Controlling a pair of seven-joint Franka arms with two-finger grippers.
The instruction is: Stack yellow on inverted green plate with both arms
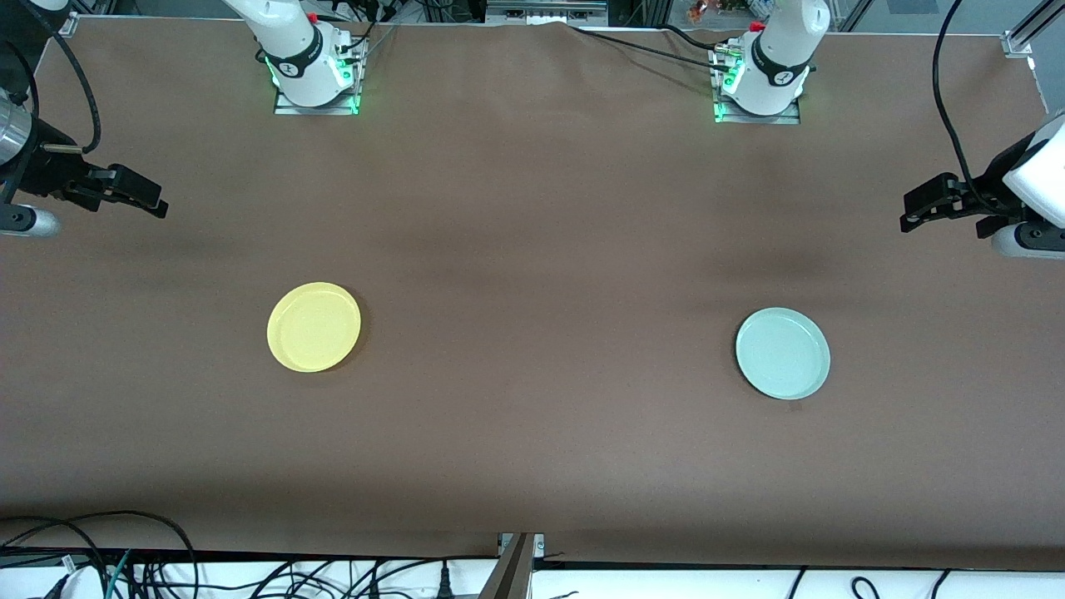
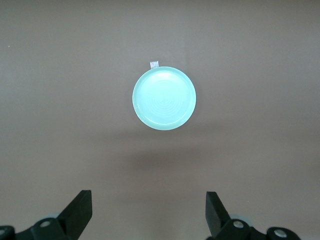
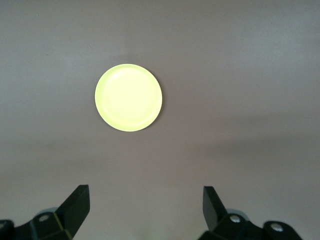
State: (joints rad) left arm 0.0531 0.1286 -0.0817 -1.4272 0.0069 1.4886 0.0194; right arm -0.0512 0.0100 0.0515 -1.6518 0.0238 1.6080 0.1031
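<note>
Both arms are waiting high at the table's ends. The left gripper (image 2: 148, 212) is hanging spread and empty above the green plate (image 1: 782, 353); the right gripper (image 3: 145, 210), likewise spread, is overlooking the yellow (image 1: 314, 326), well apart, both lying rim-up, ready for approach.

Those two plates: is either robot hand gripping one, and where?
No. The left gripper and right gripper are open and empty; the yellow plate and green plate lie untouched.

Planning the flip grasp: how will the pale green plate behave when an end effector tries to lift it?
The round, shallow, pale mint-green plastic plate probably stays stiff and feels light, being thin and small. Its low rim lies flat on the brown table cover, so it may slide before fingers get under. The smooth, glossy surface looks slippery.
</note>
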